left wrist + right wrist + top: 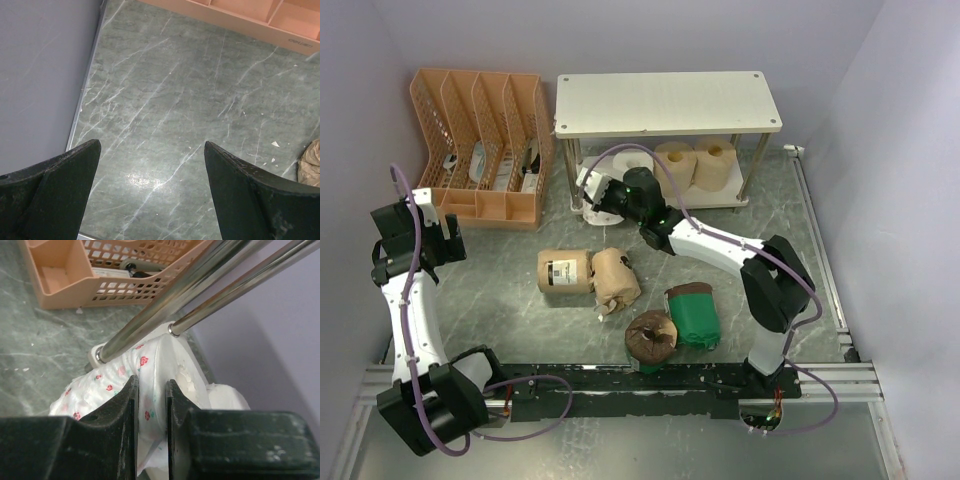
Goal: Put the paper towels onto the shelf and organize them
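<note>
- Right pincer (151,384) is clamped on the white dotted roll (112,375), down low, right beside the shelf's (665,103) front-left leg.
- Left pincer (150,155) hangs wide open over bare tabletop (175,90), well left of the shelf, holding nothing.
- Two bare tan rolls (712,163) and a white roll (632,160) sit on the shelf's bottom tier.
- Two tan-wrapped rolls (565,270) and two green-wrapped rolls (695,318) lie on the tabletop in front of the shelf.
</note>
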Motion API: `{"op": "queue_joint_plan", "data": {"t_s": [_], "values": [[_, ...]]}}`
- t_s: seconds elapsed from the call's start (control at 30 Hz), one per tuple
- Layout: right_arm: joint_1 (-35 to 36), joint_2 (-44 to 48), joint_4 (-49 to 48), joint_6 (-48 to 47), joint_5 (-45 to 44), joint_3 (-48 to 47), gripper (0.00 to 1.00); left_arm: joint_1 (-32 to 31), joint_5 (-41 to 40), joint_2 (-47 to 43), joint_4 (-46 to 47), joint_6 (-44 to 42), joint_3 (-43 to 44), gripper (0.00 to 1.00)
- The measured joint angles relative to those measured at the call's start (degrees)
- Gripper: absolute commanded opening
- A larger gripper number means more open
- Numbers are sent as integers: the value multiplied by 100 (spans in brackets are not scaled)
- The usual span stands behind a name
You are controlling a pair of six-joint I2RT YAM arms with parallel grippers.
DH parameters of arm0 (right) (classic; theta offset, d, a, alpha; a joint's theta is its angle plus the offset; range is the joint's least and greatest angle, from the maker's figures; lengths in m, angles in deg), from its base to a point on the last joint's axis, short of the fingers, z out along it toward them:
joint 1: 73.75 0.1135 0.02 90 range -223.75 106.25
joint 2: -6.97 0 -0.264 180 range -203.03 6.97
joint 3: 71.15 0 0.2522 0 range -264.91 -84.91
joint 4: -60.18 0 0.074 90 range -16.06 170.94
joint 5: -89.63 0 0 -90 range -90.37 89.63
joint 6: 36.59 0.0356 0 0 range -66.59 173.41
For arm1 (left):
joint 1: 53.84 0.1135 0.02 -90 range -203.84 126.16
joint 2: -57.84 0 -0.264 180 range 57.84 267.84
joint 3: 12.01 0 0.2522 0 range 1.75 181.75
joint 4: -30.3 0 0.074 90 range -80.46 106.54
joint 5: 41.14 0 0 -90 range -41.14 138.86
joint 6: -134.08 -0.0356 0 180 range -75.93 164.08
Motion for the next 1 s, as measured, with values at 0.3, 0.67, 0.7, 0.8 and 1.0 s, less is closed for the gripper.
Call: {"op": "queue_joint_plan", "data": {"t_s": [0.3,0.67,0.7,0.8,1.0], "values": [[-101,-472,-1001,-382,-59,-2,0,0,-35,122,0,0,0,96],[-374,-1250,-1950,-518,94,-352,0,0,-52,227,-4,0,0,96],[-396,-1342,-2011,-516,94,-442,0,0,-50,236,-2,-2,0,96],[-439,-1633,-2116,-496,85,-719,38,0,-52,236,0,0,0,96],[-435,-1867,-2277,-367,-28,-927,100,0,-50,238,-4,-2,0,96]]}}
